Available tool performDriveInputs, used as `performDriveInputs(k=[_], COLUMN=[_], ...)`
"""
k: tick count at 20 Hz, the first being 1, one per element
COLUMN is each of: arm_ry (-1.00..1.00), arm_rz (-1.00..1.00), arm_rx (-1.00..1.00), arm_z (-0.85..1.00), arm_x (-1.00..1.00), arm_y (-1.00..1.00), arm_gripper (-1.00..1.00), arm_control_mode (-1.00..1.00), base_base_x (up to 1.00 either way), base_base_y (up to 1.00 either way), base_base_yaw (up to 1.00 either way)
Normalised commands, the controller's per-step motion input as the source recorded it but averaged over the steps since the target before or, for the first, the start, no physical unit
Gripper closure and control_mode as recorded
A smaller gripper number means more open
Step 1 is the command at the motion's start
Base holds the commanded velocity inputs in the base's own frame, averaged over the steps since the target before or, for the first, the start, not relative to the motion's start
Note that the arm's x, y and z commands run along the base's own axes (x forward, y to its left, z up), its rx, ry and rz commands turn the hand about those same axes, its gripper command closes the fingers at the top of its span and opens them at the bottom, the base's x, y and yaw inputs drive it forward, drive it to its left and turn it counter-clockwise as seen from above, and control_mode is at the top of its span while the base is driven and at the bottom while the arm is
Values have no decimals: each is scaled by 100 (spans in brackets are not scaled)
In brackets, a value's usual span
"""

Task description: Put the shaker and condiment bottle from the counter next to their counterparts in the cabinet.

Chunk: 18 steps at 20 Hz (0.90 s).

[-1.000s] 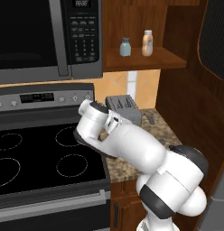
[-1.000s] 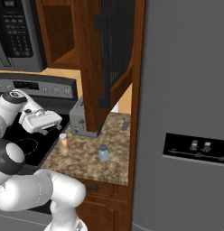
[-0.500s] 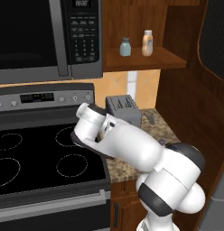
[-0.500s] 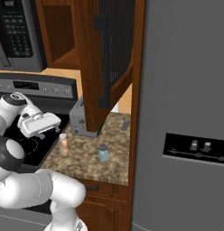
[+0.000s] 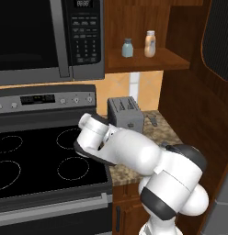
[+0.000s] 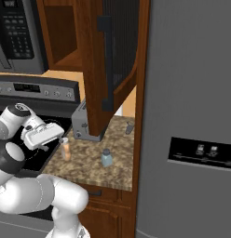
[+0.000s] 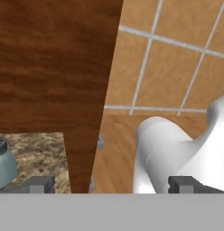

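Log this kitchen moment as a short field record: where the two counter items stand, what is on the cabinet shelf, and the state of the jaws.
shaker on counter: shaker upright on the granite counter, untouched
bottle on counter: condiment bottle upright near the counter's stove-side edge
gripper: gripper beside the condiment bottle's cap, jaws open, holding nothing
cabinet shelf: matching jar and matching bottle side by side in the cabinet
other: toaster at the back of the counter
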Motion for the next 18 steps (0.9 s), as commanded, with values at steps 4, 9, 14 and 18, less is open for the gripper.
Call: performDriveInputs(k=[4,9,14,18], arm_ry=[0,-7,-16,-22], arm_rz=[0,0,0,0], arm_rx=[0,-1,-4,-7], arm_z=[0,0,0,-4], arm_x=[5,33,45,54], arm_y=[3,14,10,10], arm_gripper=[-100,-100,-100,-100], arm_control_mode=[-100,-100,-100,-100], base_base_x=[0,0,0,0], base_base_y=[0,0,0,0], base_base_yaw=[0,0,0,0])
